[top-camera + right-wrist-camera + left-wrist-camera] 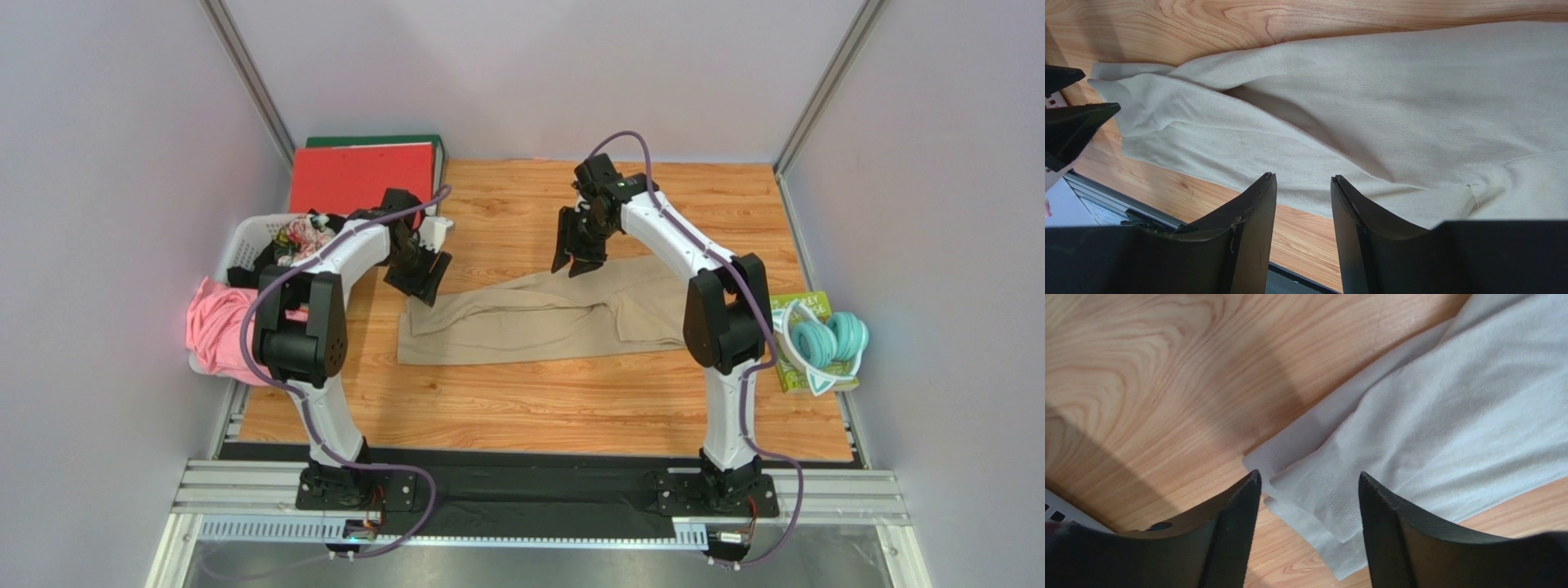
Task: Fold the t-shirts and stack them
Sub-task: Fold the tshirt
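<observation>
A tan-beige t-shirt (552, 321) lies folded into a long flat strip across the middle of the wooden table. My left gripper (417, 279) is open and empty, hovering just above the strip's left end. In the left wrist view the layered hemmed corner of the shirt (1333, 496) lies between and below the jaws. My right gripper (577, 255) is open and empty, above the strip's far edge near its middle. In the right wrist view the shirt (1389, 110) spreads below the jaws, and the left gripper's fingertips (1075, 119) show at the far left.
A white basket (252, 239) with pink cloth (221, 328) and other clothes stands at the left edge. A red and green binder (362, 172) lies at the back left. Teal headphones (822, 341) on a green card lie at the right edge.
</observation>
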Motion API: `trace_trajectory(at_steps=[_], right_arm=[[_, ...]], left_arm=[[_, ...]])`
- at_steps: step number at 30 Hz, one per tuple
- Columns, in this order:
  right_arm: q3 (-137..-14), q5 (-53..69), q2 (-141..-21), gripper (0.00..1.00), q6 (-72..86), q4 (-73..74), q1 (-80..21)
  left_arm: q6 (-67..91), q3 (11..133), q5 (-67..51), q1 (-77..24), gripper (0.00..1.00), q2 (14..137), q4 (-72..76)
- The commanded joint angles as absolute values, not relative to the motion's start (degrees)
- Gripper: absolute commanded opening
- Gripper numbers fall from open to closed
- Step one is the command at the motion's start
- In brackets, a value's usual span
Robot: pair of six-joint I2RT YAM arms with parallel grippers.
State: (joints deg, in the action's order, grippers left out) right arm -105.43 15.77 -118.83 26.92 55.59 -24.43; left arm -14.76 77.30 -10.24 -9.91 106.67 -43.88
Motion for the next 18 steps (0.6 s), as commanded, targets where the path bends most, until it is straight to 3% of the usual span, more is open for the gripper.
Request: trace_trajectory(at_steps=[1,5,10,16,18], right_arm=[[-104.4,16.6,-119.6,0.43,26.5,53.7,-24.6],[-103.8,15.9,-119.8,0.43,26.5,53.7,-24.5],[-103.1,15.6,-119.4,0.42,26.3,53.7,-24.6],[-101.7,15.0,-118.1,0.42,26.2,53.5,-24.5],[-101.4,14.9,-118.0,0.42,26.2,53.5,-24.5]], left_arm=[[-13.4,78.6,-11.8,-9.4,0.61,107.0,-43.9],[-14.0,77.1,-11.6,-9.1,0.50,105.2,-44.0],[-14.4,75.9,-11.4,-8.6,0.43,104.7,-44.0],[-14.5,75.9,-10.7,-7.6,0.51,105.8,-43.3],[-14.5,75.9,-11.3,-7.6,0.28,105.9,-43.3]])
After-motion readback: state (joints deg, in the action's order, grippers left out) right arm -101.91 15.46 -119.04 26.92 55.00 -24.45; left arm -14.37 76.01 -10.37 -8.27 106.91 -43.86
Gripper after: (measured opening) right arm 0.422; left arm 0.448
